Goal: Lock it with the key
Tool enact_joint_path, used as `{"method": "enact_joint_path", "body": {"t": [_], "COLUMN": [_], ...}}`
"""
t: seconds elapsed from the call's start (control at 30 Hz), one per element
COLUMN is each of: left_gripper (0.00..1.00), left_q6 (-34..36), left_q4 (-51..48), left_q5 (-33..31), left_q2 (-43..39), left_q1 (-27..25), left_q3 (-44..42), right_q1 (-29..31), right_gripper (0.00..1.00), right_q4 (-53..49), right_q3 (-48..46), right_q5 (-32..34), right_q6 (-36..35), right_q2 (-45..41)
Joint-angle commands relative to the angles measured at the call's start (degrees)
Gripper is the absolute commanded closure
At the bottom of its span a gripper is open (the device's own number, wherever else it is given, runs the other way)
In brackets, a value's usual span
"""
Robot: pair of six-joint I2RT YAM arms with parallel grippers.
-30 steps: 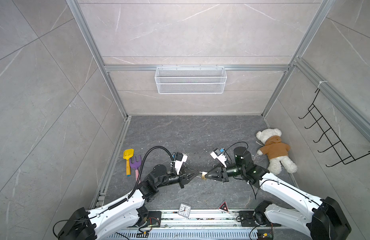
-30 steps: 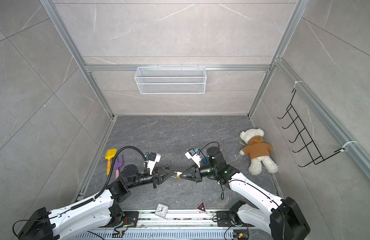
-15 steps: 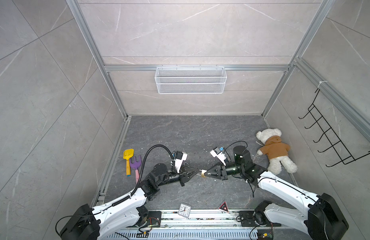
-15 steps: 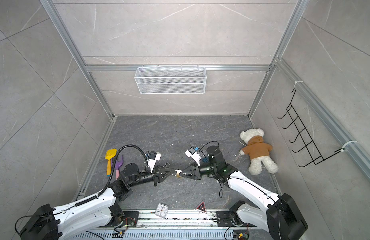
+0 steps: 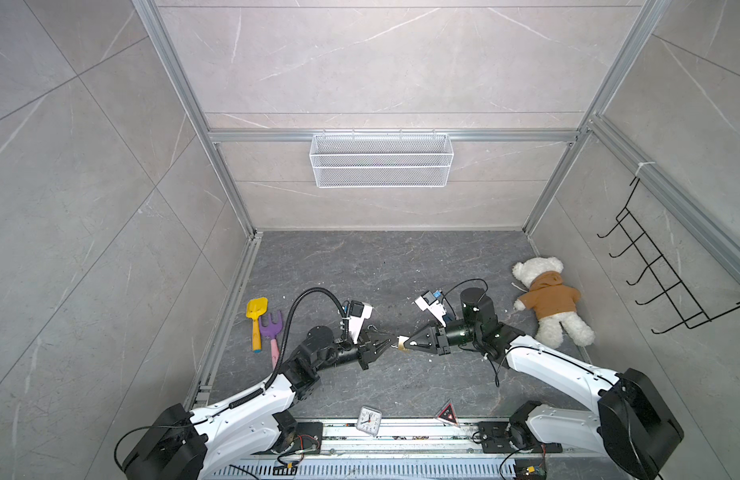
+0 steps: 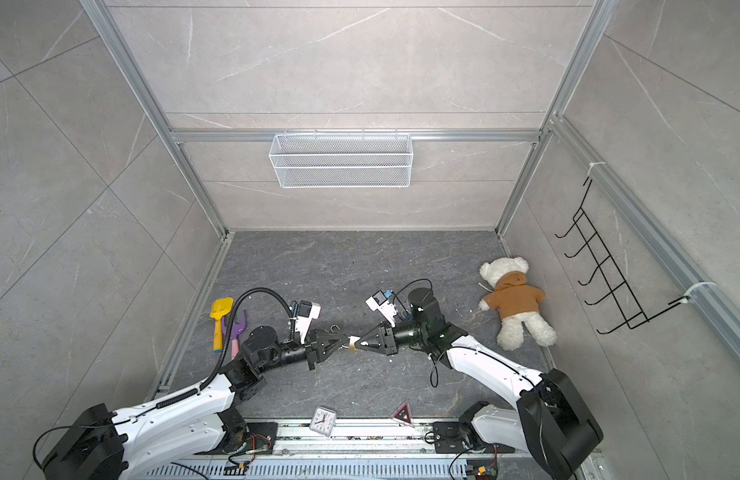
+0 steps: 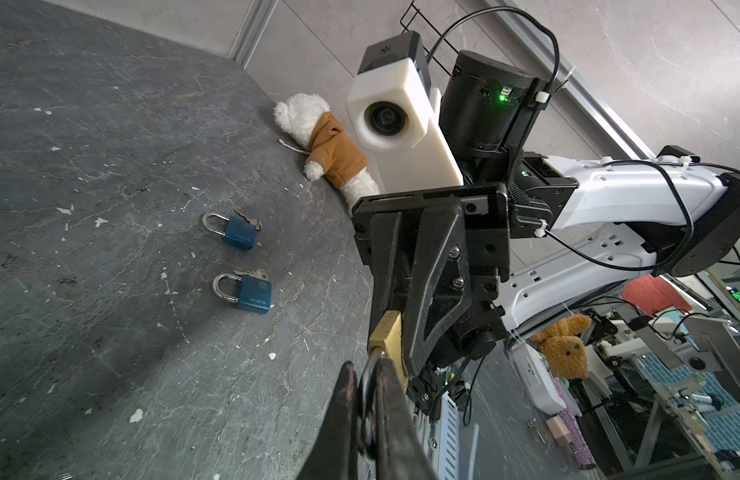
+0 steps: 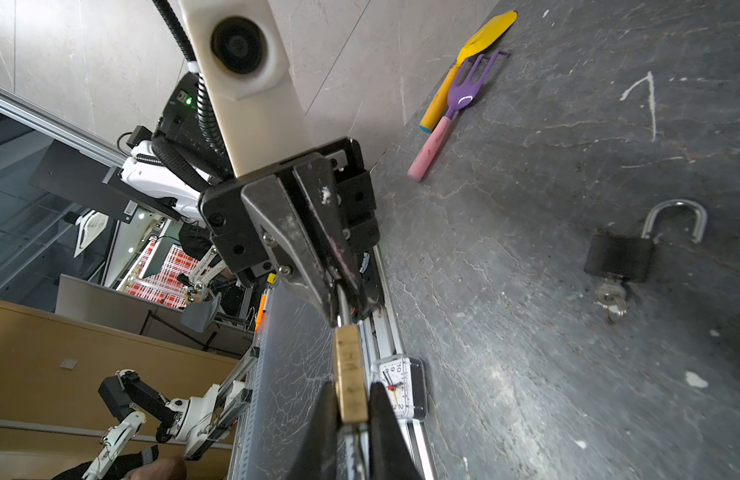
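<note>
Right gripper is clenched on the brass padlock, pinching its flat faces. It is a small yellow-metal body with plain sides, and the right wrist view shows it edge-on. The brass padlock is held in the air above the dark grey slab, front-middle of the cell in both top views. Left gripper is squeezed tight on the shackle, a thin silvery loop running into the padlock's free end. The shackle's bend is mostly hidden between the fingers. Shackle state: cannot tell. Both arms come in low from the front rail with forearms stretched toward the middle, the grippers roughly level and pointing at each other tip to tip. Lying on the slab are two blue padlocks with keys in and a black padlock with its shackle open. A teddy bear lies well apart at the right.
</note>
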Motion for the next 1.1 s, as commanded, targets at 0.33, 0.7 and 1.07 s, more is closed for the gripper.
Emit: {"method": "enact_joint_path", "body": {"t": [0.33,0.7,1.07], "left_gripper": [1.00,0.87,1.00], "left_q6": [1.2,1.2,1.2], "left_q4": [4.4,4.0,5.7], "left_q5": [9.4,9.6,9.5], "left_q2": [0.1,-2.2,-0.1], "left_q1": [-3.4,-3.4,-3.4], "left_q3": [-0.2,-1.1,-0.6], "right_q1": [1.5,1.5,1.5], "right_gripper": [1.00,1.00,1.00], "right_q4": [6.4,7.0,7.0], "right_q3": [5.2,6.2,7.1], "right_q5": [5.1,6.4,6.7], "right_q6": [0.1,-0.9,-1.3], "right_q2": [2.0,4.0,5.4]}}
